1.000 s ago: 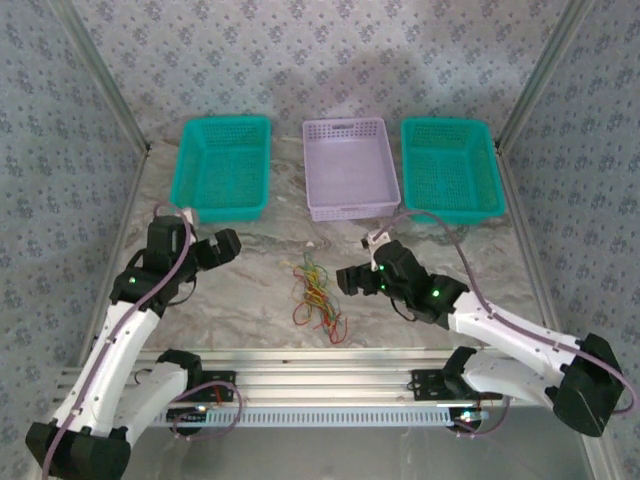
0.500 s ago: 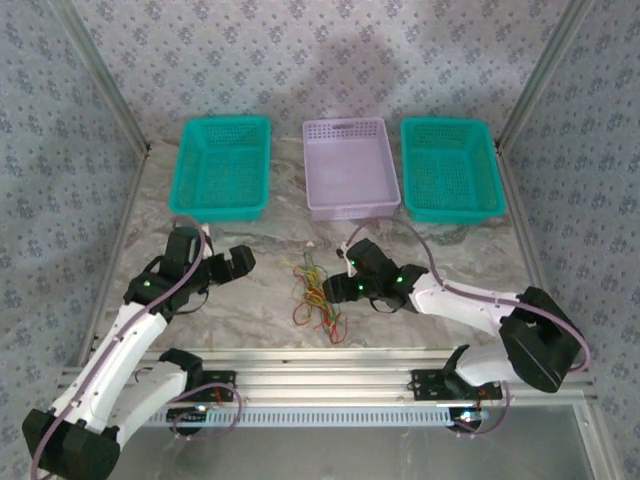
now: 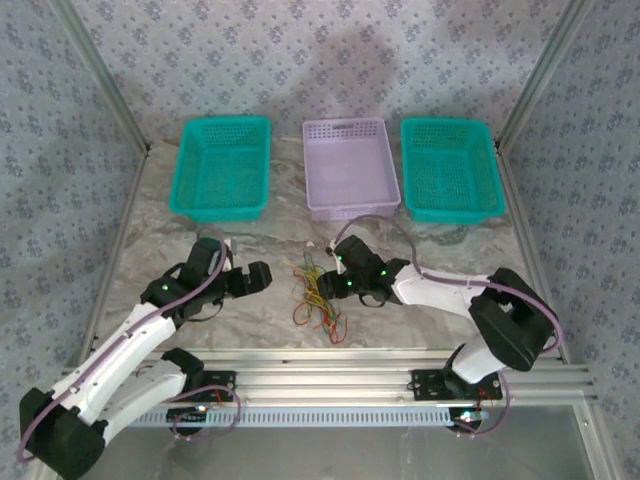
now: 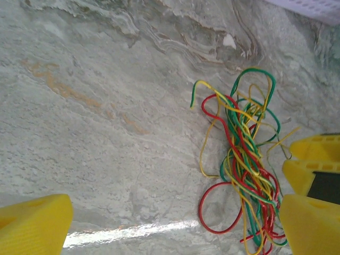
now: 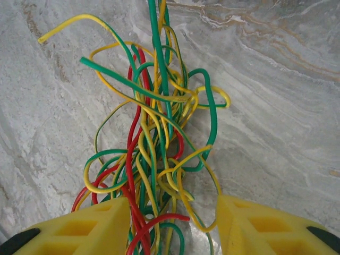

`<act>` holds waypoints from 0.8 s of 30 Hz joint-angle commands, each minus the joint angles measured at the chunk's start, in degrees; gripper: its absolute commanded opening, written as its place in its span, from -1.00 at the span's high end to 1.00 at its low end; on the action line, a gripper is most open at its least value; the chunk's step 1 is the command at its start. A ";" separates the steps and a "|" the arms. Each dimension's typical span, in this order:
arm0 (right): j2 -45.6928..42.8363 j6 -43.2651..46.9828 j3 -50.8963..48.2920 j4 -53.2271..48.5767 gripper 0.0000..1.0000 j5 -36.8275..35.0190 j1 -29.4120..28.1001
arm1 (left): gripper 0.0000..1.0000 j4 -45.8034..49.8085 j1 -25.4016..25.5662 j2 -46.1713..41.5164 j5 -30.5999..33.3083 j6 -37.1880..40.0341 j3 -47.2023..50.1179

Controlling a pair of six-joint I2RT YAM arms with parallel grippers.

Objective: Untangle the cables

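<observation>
Even, soft light is cast from above, and only faint shadows are thrown. A bright streak of glare is seen on the grey marbled table in the left wrist view. The thin red, green and yellow cables are rendered sharply.

The cables lie on the table: middle basket at their 12 o'clock, left gripper at 9, right gripper at 3.

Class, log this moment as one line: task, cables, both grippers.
task: untangle cables | cables: one tangled heap on table | left gripper: open, near heap | right gripper: closing, astride heap
</observation>
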State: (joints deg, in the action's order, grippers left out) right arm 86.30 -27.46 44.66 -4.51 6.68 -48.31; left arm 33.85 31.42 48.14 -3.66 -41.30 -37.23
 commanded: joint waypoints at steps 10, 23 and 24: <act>2.45 1.89 1.86 -2.32 0.30 -3.16 -0.55 | -0.99 -7.03 10.71 8.12 3.95 -3.59 1.93; 3.20 1.97 1.47 -3.16 0.66 -4.63 -0.29 | -0.99 -11.64 20.57 21.02 6.87 -3.57 -2.48; 2.94 2.02 1.46 -3.22 0.70 -4.72 -0.25 | -0.99 -12.13 20.98 21.86 6.90 -3.57 -2.73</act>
State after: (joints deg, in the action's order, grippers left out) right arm 89.36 -25.91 45.58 -5.85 3.38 -48.42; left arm 23.90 51.16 68.31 1.65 -44.27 -37.06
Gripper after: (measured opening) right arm 0.160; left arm 0.995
